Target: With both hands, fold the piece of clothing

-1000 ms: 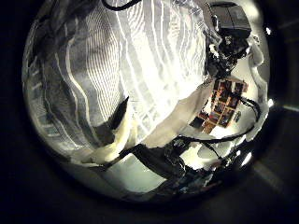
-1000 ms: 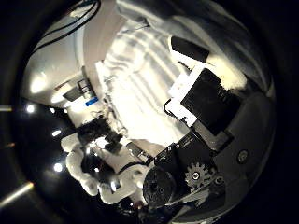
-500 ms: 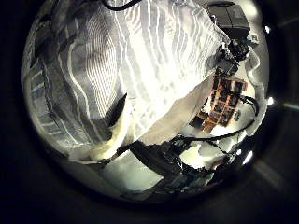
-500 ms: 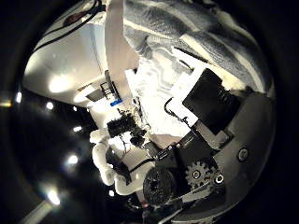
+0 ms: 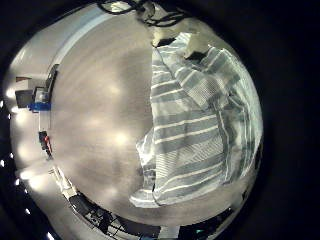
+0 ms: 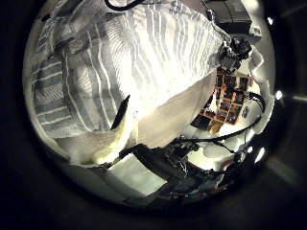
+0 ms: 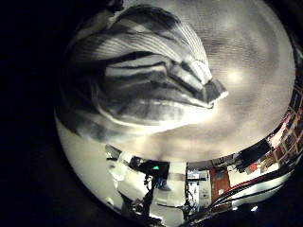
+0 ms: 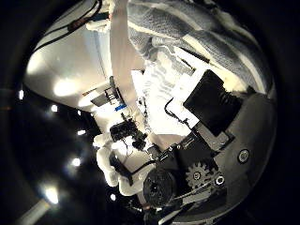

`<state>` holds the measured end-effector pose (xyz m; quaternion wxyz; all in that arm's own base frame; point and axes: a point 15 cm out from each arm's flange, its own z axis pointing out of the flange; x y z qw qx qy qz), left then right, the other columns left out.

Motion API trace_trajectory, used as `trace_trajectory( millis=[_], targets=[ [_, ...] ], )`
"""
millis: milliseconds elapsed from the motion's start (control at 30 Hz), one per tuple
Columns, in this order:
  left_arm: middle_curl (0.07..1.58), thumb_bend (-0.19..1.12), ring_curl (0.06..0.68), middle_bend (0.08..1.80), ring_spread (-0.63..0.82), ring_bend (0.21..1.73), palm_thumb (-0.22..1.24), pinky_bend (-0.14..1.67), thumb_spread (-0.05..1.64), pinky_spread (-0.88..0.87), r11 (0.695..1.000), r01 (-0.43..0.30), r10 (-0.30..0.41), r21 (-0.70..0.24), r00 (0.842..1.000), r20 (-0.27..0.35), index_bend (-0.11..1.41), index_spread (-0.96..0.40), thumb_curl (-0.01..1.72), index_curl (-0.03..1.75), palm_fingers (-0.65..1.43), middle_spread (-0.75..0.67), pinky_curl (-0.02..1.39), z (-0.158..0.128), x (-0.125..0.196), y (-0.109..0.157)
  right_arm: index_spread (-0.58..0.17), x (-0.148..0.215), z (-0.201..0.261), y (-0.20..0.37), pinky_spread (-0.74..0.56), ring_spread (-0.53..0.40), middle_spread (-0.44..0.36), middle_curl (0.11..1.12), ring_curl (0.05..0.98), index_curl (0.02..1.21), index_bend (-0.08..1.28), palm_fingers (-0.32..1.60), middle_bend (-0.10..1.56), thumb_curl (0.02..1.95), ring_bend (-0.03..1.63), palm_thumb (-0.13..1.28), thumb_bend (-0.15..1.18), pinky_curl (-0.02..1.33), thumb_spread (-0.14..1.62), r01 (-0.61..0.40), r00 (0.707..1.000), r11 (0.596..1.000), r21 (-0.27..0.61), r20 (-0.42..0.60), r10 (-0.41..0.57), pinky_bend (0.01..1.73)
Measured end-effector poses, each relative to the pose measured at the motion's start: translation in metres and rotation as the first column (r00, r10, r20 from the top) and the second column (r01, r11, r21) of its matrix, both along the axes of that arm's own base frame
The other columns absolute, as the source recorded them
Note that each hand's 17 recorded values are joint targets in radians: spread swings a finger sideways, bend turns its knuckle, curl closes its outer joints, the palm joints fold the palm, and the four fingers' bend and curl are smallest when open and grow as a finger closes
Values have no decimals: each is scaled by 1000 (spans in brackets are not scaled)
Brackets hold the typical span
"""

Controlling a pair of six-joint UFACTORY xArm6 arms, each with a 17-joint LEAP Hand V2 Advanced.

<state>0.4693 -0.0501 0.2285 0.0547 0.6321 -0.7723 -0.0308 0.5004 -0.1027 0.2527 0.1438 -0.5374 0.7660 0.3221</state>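
The striped garment (image 5: 200,130) lies spread on the table (image 5: 95,120) below my left hand, with its far end folded over. In the left thumb side view the same cloth (image 6: 125,67) fills most of the picture, close to the palm, and one edge (image 6: 96,146) is lifted. By my right hand the garment (image 7: 142,76) is bunched and raised off the table (image 7: 222,85). My right hand (image 8: 211,103) has its fingers curled against the striped cloth (image 8: 187,28), gripping it. The other arm (image 8: 112,164) shows far off.
Shelving and room clutter (image 6: 228,96) stand beyond the table's edge. A robot arm (image 6: 235,46) reaches in near the garment's far side. Bare table (image 5: 100,90) stretches beside the cloth.
In the right thumb side view the cloth bunched over the fingers has shifted. The left thumb side view has shifted slightly, and the cloth's lifted edge sits a bit higher.
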Motion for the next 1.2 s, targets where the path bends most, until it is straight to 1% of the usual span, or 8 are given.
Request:
trace_trajectory(
  millis=[133,333,400,500,633,900,1000,1200],
  targets=[
    [305,-21,219,182,402,645,427,380,1113,443,1000,-8,8,3,1000,-6,174,56,307,366,110,284,340,-5,0,6,-324,-4,12,-6,-193,-173,-130,685,602,949,969,1155,1378,767,1490,1068,33,641,1159,14,1000,1000,-8,7,-14,1353],
    [305,-21,216,179,409,638,421,385,1116,448,999,-49,49,7,999,-12,178,56,309,366,106,285,340,-17,3,31,-327,-5,45,-4,-195,-167,-129,678,602,968,953,1152,1385,789,1494,1072,18,661,1166,23,998,999,-37,60,-21,1337],
    [305,-21,215,179,410,638,421,385,1116,449,998,-55,55,6,998,-13,178,56,309,366,106,285,339,-20,2,42,-328,-4,63,3,-196,-166,-129,676,602,974,950,1152,1387,795,1494,1074,13,667,1167,33,996,998,-48,80,-29,1332],
    [305,-22,215,180,410,638,417,385,1118,451,998,-63,63,5,998,-16,177,56,307,365,108,285,338,-23,0,53,-330,-1,86,30,-197,-169,-129,673,601,982,944,1153,1388,806,1494,1074,2,676,1160,0,994,998,-63,111,7,1326],
    [305,-21,214,179,411,637,415,386,1120,452,998,-64,64,-5,998,-22,178,56,306,365,106,285,338,-25,-4,67,-332,3,108,90,-199,-171,-131,669,600,991,937,1156,1389,818,1495,1067,-6,688,1164,-76,987,996,-56,139,83,1317],
    [304,-20,214,178,412,636,417,385,1124,448,995,-87,88,-41,996,14,180,56,307,368,108,285,337,-17,-17,92,-337,-1,130,252,-208,-171,-134,661,596,1007,924,1160,1381,830,1496,1036,-6,705,1173,-218,971,971,100,120,205,1291],
    [304,-19,214,179,406,637,419,382,1128,444,991,-125,127,-50,991,39,183,56,307,369,114,284,336,-5,-23,118,-339,-9,123,313,-212,-171,-134,659,595,1012,919,1161,1381,835,1496,1037,-4,712,1174,-278,958,954,116,102,267,1284],
    [303,-20,215,177,404,639,420,377,1132,442,970,-238,241,-47,967,79,184,49,307,373,117,284,334,22,-45,180,-342,-4,85,400,-217,-171,-135,656,592,1020,912,1164,1380,842,1495,1036,-5,725,1178,-302,951,948,96,105,292,1274]
  ],
)
